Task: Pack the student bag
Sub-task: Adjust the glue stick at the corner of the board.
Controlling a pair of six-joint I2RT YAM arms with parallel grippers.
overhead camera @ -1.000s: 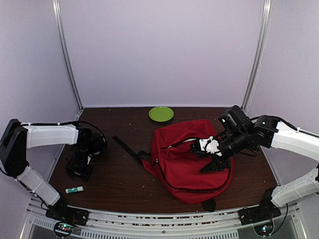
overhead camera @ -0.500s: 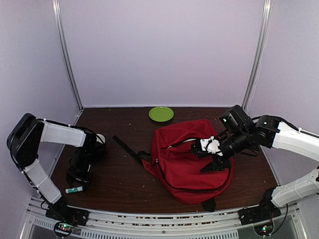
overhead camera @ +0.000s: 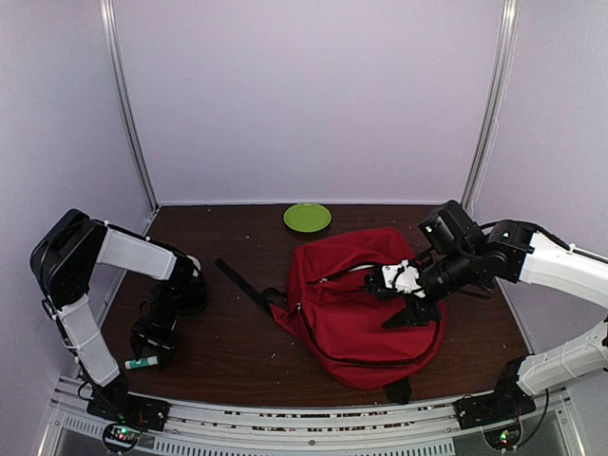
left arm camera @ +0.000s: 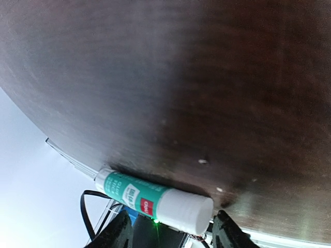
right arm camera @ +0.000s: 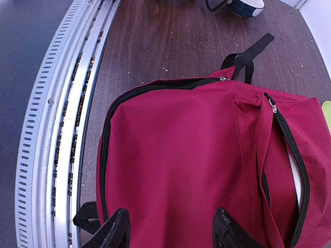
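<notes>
Two sets of jaws apart, empty: left gripper (left arm camera: 174, 233) over glue stick (left arm camera: 155, 201), right gripper (right arm camera: 171, 230) over student bag (right arm camera: 176, 150); green plate (overhead camera: 307, 218) beyond. Bag lies crosswise, handle (right arm camera: 242, 61) leftward.

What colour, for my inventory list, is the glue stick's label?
Teal green; glue stick shows best in left wrist view.

The left arm (overhead camera: 128, 255) and right arm (overhead camera: 560, 266) had long links cased in smooth white shells, with matte black housings at the joints and wrists. A thin black cable (left arm camera: 84, 212) looped near the left arm's black bolted base (overhead camera: 128, 410), which carried a small board lit green and red. The left gripper (left arm camera: 173, 231) and right gripper (right arm camera: 171, 230) ended in blunt, rounded black fingertips (right arm camera: 116, 230).
</notes>
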